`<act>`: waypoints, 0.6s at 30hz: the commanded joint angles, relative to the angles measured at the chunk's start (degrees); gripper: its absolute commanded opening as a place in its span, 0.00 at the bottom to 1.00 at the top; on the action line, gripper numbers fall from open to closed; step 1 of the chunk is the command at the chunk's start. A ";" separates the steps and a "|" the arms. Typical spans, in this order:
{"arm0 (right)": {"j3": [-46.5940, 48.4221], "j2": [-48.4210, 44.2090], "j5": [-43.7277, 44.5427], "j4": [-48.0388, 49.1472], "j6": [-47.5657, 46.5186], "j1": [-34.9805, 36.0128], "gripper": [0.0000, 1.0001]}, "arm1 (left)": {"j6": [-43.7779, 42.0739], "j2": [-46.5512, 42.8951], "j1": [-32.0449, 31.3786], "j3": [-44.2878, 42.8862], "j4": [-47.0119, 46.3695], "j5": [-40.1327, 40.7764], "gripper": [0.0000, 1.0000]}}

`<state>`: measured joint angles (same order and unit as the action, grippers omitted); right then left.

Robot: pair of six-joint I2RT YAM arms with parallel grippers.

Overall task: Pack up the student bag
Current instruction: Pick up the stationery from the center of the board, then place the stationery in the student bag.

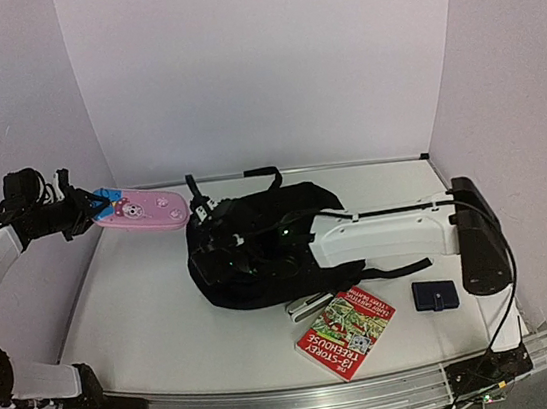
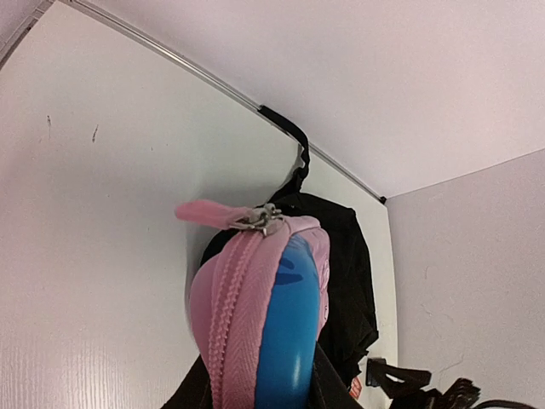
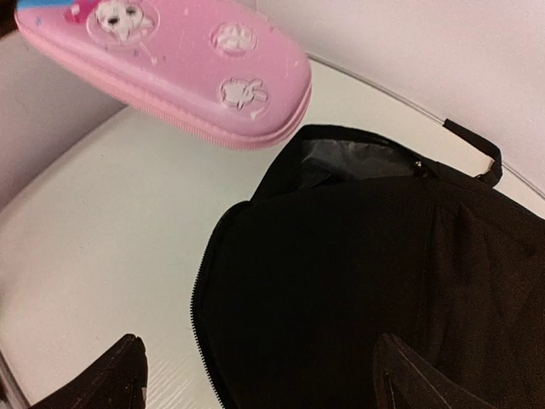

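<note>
Top external view: at the far left, the left hand (image 1: 88, 211) is raised above the white desk (image 1: 147, 312) and clamps one end of a pink pencil case (image 1: 143, 210), which sticks out level toward the right, its free end close to the upper left edge of the student bag (image 1: 260, 257). The bag lies in the middle of the desk, a rounded black heap with its top loop (image 1: 265, 175) toward the back wall. The white right arm (image 1: 388, 230) reaches over the bag from the right side. In front of the bag and a little right of it, a book (image 1: 347, 332) with a red and green cover lies flat, and just to its right sits a small dark-blue pouch (image 1: 435, 294), apart from both book and bag. In the left wrist view the pencil case fills the lower middle, its zip seam facing the camera and a pink zip pull (image 2: 209, 211) at its far end, with the black bag on the desk beyond it. In the right wrist view the right hand (image 3: 255, 375) hovers over the bag's dark fabric, its two fingertips (image 3: 111, 379) spread wide with nothing gripped between them; the pencil case hangs in the air at the upper left, above the bag's edge.
</note>
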<state>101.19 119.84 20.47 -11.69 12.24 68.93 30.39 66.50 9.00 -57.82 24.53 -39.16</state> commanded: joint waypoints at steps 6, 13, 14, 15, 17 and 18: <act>15.60 13.92 4.33 -0.13 -3.99 0.41 0.81 | 2.65 -0.38 0.65 2.06 -6.40 0.07 0.16; 23.57 21.27 12.74 -4.26 -4.30 0.28 0.62 | 2.56 -0.62 0.60 1.79 -5.59 -0.01 0.17; 23.98 21.76 13.82 -4.61 -4.24 0.20 0.58 | 2.46 -0.80 0.62 1.63 -5.29 0.21 0.17; 24.29 22.09 14.65 -4.91 -4.12 0.07 0.55 | 2.39 -1.06 0.59 1.51 -5.06 0.43 0.17; 24.58 22.08 16.29 -5.39 -3.42 -0.17 0.43 | 2.77 -1.79 0.57 1.65 -4.77 0.90 0.17; 24.53 21.76 16.85 -5.44 -2.78 -0.34 0.32 | 3.26 -2.26 0.58 2.08 -4.90 1.12 0.17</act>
<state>122.93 141.36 30.92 -15.27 8.29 69.13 32.82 66.77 9.32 -54.92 22.02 -38.63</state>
